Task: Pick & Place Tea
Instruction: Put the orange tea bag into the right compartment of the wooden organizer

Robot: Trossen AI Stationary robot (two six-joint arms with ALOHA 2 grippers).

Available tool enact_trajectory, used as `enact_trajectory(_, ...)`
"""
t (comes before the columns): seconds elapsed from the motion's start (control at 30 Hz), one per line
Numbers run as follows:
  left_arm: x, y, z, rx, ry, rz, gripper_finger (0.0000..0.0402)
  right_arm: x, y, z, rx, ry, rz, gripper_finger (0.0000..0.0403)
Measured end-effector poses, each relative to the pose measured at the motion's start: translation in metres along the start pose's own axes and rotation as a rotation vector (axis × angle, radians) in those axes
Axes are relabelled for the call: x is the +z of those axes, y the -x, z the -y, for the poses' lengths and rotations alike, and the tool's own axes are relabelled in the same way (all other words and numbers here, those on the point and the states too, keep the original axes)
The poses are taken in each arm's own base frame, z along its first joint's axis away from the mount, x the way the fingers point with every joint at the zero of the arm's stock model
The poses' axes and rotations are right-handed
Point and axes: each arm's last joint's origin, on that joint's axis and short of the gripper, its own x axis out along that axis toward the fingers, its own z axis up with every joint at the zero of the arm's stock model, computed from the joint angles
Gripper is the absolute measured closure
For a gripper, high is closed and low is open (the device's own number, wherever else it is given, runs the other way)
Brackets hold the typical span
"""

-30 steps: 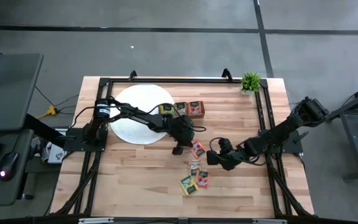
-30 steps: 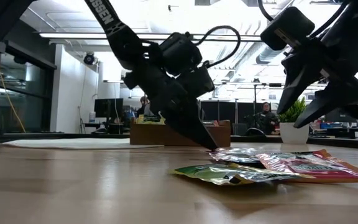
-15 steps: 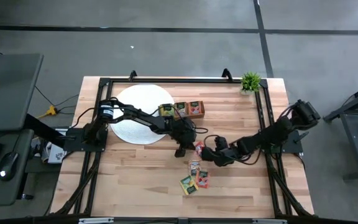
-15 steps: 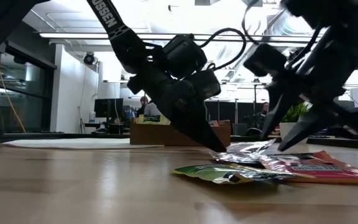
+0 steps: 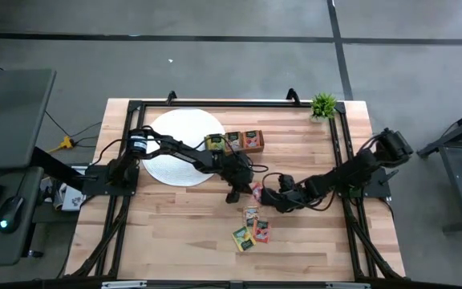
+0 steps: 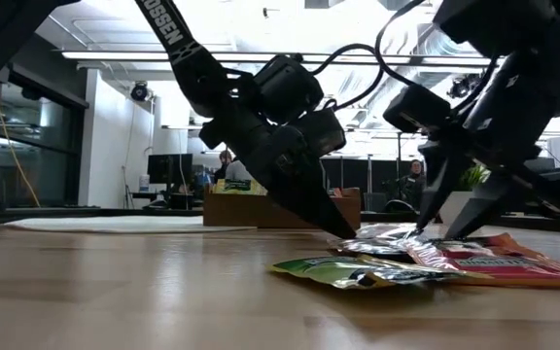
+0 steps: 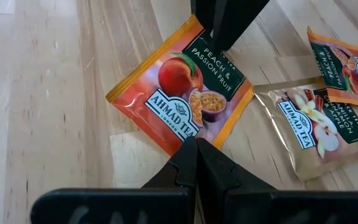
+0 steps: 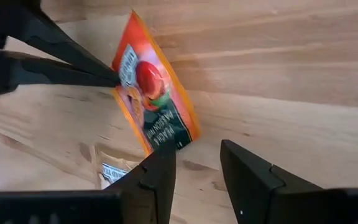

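An orange tea packet [image 5: 255,193] [image 7: 185,87] [image 8: 154,93] with a dark label lies flat on the wooden table, mid-table. My left gripper [image 5: 233,195] [image 7: 196,144] [image 6: 348,233] is shut, its tips at the packet's left edge. My right gripper [image 5: 268,197] [image 8: 197,148] [image 6: 438,230] is open, low over the packet's opposite, label end. Three more tea packets [image 5: 251,215] [image 5: 261,231] [image 5: 241,238] lie flat nearer the front edge. My left gripper's shut fingertips meet the orange packet's edge [image 7: 190,138] on its side toward the table's left. The fingers slant down from the left. The packet lies flat on the table. My right gripper's fingers [image 7: 222,28] reach the packet's label end; I cannot tell whether they touch.
A brown wooden tray [image 5: 235,142] holding packets stands behind the grippers, beside a white round mat [image 5: 175,148]. A small potted plant [image 5: 323,104] is at the far right corner. Black frame rails [image 5: 339,152] run along the table's edges.
My right gripper has come down and toward the table's left, from beside the packets to the orange packet's label end, still open. My left gripper has sunk slightly, staying shut at the packet's edge. The packet has kept its place.
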Motion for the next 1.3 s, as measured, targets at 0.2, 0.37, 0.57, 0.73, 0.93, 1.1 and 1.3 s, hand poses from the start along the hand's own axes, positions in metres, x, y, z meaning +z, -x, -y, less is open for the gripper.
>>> enact_trajectory(0.2,0.001,-0.001,0.0,-0.014,0.014,0.025,0.0402,0.01,-0.003,-0.005,0.032,-0.007,0.056,0.0279)
enact_trajectory(0.37,0.002,-0.001,0.0,-0.014,0.033,0.034,0.0402,0.013,-0.004,-0.009,0.057,-0.009,0.044,0.0279)
enact_trajectory(0.57,0.002,-0.001,0.0,-0.014,0.039,0.033,0.0402,0.005,-0.002,-0.008,0.064,0.01,-0.003,0.0279)
enact_trajectory(0.73,0.002,-0.001,0.0,-0.014,0.053,0.034,0.0402,-0.004,0.0,-0.005,0.058,0.021,-0.023,0.0279)
enact_trajectory(0.93,0.002,-0.001,0.0,-0.014,0.053,0.034,0.0402,-0.004,0.0,-0.001,0.023,0.031,-0.011,0.0293)
enact_trajectory(1.1,0.002,-0.001,0.0,-0.014,0.054,0.034,0.0402,-0.002,0.0,-0.002,0.029,0.048,0.013,0.0341)
enact_trajectory(1.3,0.002,-0.001,0.0,-0.015,0.065,0.034,0.0402,-0.002,0.0,-0.003,0.049,0.081,0.021,0.0397)
